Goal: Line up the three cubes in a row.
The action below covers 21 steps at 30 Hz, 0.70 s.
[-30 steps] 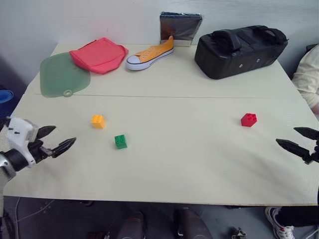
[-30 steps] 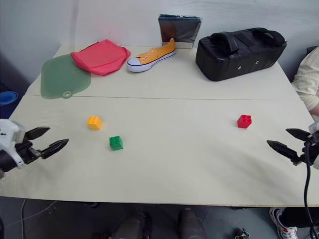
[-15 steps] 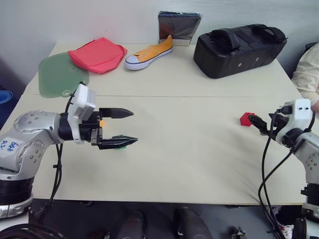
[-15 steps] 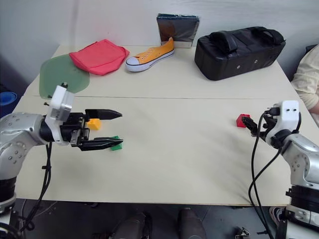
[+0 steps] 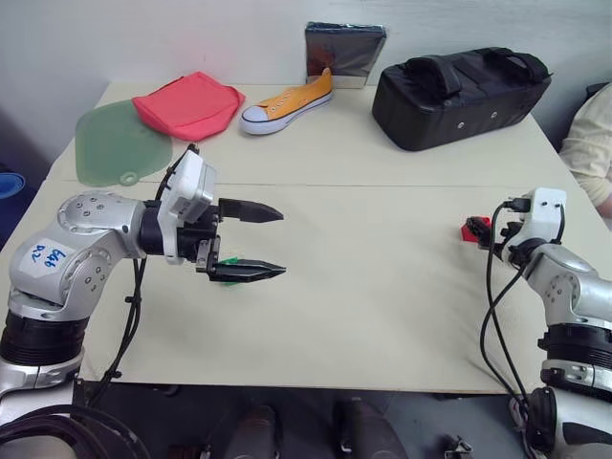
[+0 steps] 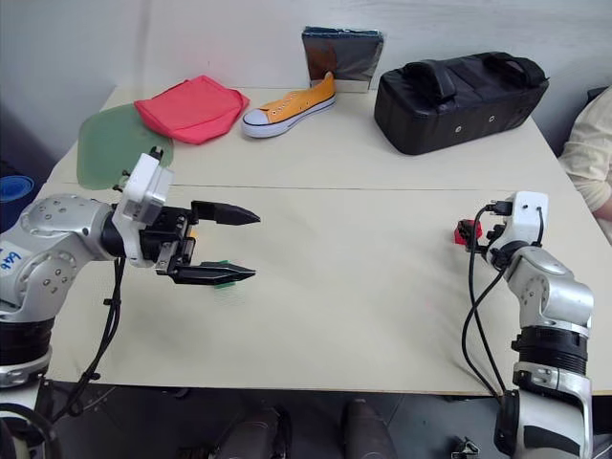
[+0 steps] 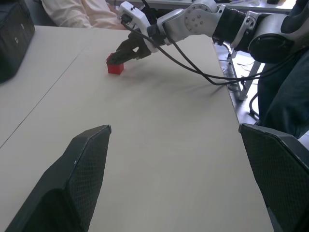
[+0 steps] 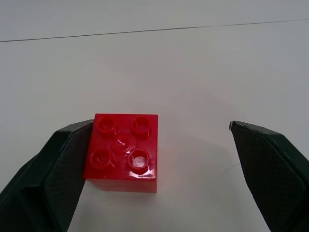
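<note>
Two open grippers frame our table: at right of the frame, our right gripper [image 8: 159,159] straddles the red cube [image 8: 122,152], one finger beside it; left of centre, our left gripper [image 5: 270,242] hovers over the green cube [image 6: 226,278], jaws apart

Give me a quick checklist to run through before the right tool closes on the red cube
1. Right tool open: ok.
2. Small red studded plastic cube between its fingers: ok, close beside one finger, a wide gap to the other.
3. Red cube flat on the pale tabletop, studs up: ok.
4. Left tool open, far from the red cube: ok.
5. Small green studded plastic cube free: cannot tell, mostly hidden by the left tool.
6. Person's pale sleeve off the table: ok.
</note>
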Tool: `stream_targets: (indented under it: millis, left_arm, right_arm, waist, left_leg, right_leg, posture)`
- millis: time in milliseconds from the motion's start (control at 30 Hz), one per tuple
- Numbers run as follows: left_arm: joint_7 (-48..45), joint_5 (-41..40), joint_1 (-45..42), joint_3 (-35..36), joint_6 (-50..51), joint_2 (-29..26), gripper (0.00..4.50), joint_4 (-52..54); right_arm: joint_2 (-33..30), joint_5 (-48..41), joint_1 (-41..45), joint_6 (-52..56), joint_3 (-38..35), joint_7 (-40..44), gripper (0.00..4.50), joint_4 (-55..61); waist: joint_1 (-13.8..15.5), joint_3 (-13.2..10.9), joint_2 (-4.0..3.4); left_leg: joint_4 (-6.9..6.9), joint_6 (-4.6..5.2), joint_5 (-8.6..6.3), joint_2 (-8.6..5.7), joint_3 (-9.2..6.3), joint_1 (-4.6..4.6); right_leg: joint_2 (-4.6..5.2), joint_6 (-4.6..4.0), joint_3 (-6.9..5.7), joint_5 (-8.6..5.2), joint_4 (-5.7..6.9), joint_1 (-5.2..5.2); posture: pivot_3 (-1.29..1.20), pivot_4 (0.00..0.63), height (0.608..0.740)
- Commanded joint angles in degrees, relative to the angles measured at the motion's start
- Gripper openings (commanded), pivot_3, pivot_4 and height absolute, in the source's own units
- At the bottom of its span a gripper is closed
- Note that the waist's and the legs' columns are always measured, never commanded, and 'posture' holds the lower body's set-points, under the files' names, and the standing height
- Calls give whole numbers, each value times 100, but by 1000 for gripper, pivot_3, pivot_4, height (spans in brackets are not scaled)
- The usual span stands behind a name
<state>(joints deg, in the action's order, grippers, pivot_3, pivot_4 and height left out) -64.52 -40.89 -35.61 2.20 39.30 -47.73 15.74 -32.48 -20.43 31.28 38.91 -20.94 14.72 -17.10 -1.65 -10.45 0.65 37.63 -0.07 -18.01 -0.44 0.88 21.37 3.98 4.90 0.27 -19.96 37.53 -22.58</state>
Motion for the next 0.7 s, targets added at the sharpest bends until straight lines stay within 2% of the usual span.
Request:
stream_targets:
  millis: [33,167,200,400,500,567,700]
  left_arm:
    - [18,33,-126,105,-112,22,4461,28]
    - [12,89,-162,87,-140,53,4461,-31]
    - [14,112,-165,82,-160,57,4487,-41]
    - [10,190,-169,83,-238,73,4500,-80]
    - [17,216,-173,75,-251,101,4500,-85]
    - [11,225,-175,70,-249,114,4500,-87]
    - [-45,214,-170,44,-214,120,4500,-52]
  right_arm:
    - [73,-24,123,-217,-50,57,4500,-97]
    - [157,91,143,-493,46,106,4500,-328]
    - [155,125,142,-561,82,118,4317,-350]
    - [63,320,-19,-882,318,311,2676,-272]
    - [-62,320,-191,-942,387,617,1606,-46]
    - [-228,297,-291,-946,464,971,1527,138]
    - [-800,-192,-250,-995,564,2568,1527,538]
  waist:
    - [-16,0,0]
    - [-7,0,0]
    - [-5,0,0]
    - [-6,0,0]
    - [-1,0,0]
    - [3,0,0]
    - [3,0,0]
  left_leg:
    - [0,0,0,0,1,0]
    - [0,0,0,0,0,0]
    - [1,0,0,0,0,1]
    - [3,0,0,0,0,1]
    - [3,0,0,0,0,1]
    - [5,1,-1,0,0,2]
    - [10,5,-3,0,0,5]
  right_leg:
    - [-1,0,1,0,1,0]
    - [-2,0,1,0,3,-1]
    - [-3,0,2,0,3,-1]
    - [-3,0,1,0,3,-1]
    - [-2,0,1,0,3,0]
    - [-3,1,1,0,3,0]
    - [-3,3,1,1,2,0]
  posture:
    - [0,150,740]
    - [0,150,740]
    - [0,150,740]
    - [0,150,740]
    - [0,150,740]
    - [0,150,740]
    - [0,150,740]
